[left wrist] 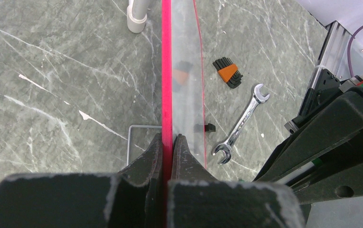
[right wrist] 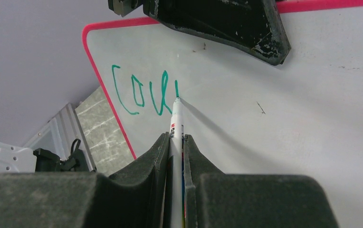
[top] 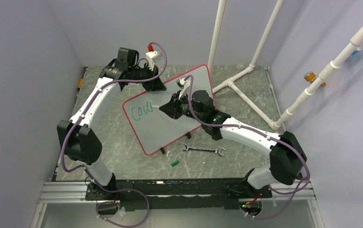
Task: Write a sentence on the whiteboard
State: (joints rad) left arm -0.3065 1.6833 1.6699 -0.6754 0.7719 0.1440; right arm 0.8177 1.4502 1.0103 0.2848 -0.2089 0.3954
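On the counter, we find the whiteboard tilted, its rim clenched by the left pincer, while the right pincer, grasping a marker, forms the fourth letter of the sentence; next, we judge, steady tip pressure is needed.

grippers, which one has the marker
The right gripper, shut on the white marker, whose tip touches the green lettering. The left gripper is instead clamped on the whiteboard by its red rim.
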